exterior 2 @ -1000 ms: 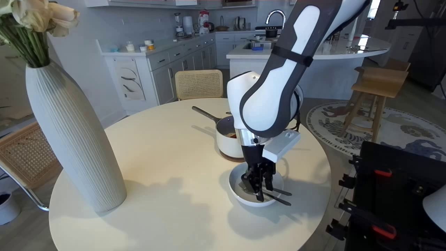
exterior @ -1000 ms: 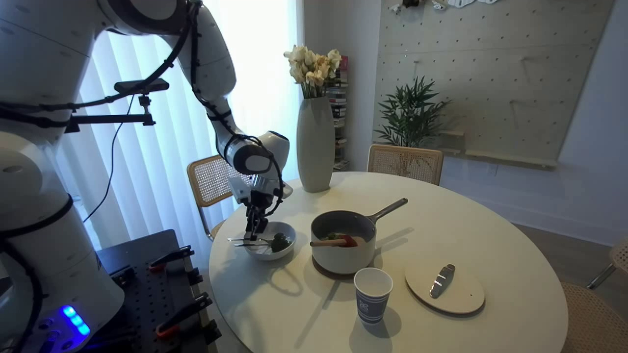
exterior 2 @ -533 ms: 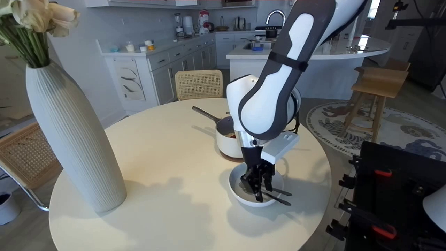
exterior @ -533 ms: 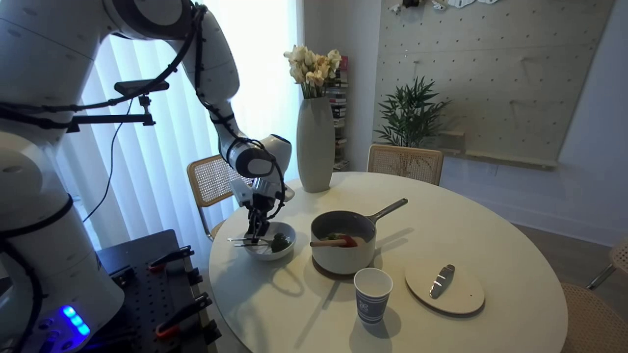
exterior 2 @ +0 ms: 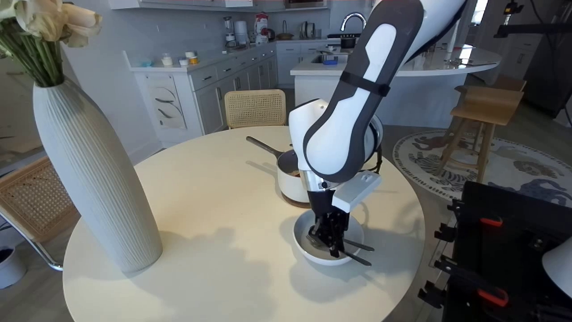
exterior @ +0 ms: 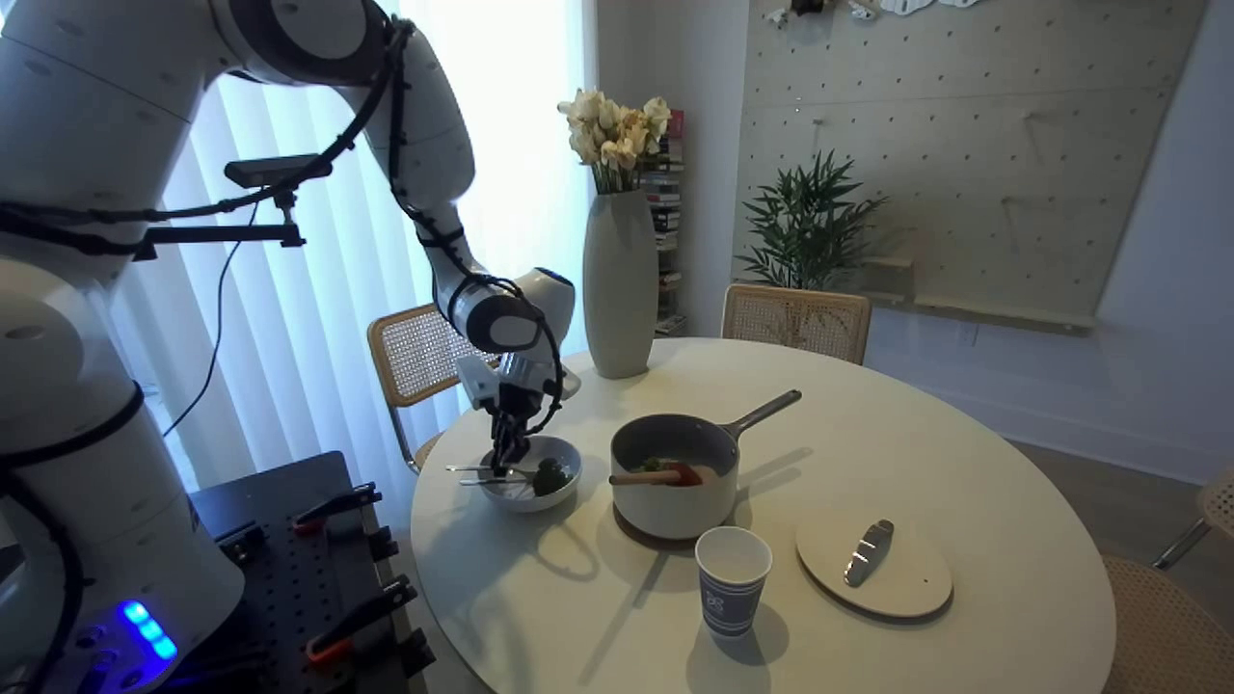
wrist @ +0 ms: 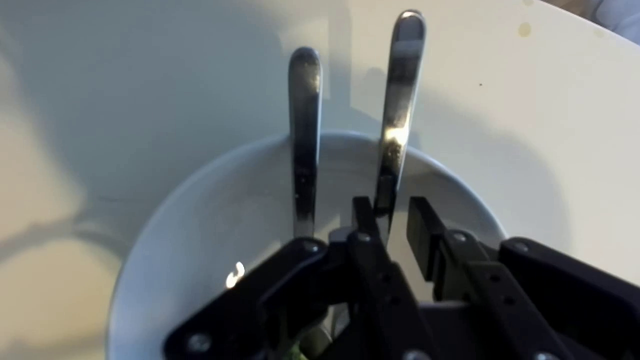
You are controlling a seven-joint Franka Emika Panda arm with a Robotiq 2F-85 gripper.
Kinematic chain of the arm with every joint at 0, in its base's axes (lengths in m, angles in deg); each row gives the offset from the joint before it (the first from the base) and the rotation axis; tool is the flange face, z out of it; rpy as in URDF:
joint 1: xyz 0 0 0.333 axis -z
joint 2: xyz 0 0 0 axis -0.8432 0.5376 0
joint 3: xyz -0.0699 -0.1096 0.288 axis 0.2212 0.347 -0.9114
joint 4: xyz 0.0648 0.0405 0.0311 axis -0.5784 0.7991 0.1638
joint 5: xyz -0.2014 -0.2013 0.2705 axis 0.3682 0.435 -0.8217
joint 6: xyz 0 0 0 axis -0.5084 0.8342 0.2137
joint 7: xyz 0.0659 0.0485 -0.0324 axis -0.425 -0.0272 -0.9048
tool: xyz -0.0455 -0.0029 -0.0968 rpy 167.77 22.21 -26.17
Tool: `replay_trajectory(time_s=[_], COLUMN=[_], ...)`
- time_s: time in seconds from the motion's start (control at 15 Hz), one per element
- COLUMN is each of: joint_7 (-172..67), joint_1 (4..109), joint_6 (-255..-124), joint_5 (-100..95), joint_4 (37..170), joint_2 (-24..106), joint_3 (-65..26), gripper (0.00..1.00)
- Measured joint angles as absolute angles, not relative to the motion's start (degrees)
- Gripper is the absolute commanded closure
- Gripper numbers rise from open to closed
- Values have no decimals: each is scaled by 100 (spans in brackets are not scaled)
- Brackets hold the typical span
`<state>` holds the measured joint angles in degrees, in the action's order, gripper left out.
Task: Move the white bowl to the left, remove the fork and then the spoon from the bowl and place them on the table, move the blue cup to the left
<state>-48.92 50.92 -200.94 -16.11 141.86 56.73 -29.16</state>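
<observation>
Your gripper (wrist: 389, 207) part-open, empty; cutlery handle (wrist: 398, 115), which piece unclear, runs lengthwise between jaws, over rim of white bowl (wrist: 215, 212).

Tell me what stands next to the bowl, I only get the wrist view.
Observer: In an exterior view, a saucepan stands beside the white bowl, not touching it.
Operator: Anything in it?
Observer: Yes, a red-headed utensil, its wooden end reaching over the rim, in an exterior view.
Operator: Anything else near the pan?
Observer: The blue cup, upright on the table, in front of the saucepan as seen in an exterior view.
</observation>
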Motion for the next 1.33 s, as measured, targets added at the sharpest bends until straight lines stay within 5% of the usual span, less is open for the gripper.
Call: replay_trajectory(time_s=[1.33], joint_7=[-4804], joint_1=[5028], joint_6=[-19733], joint_5=[-1546], joint_4=[14003], joint_2=[5413], joint_3=[-2915], gripper=[97])
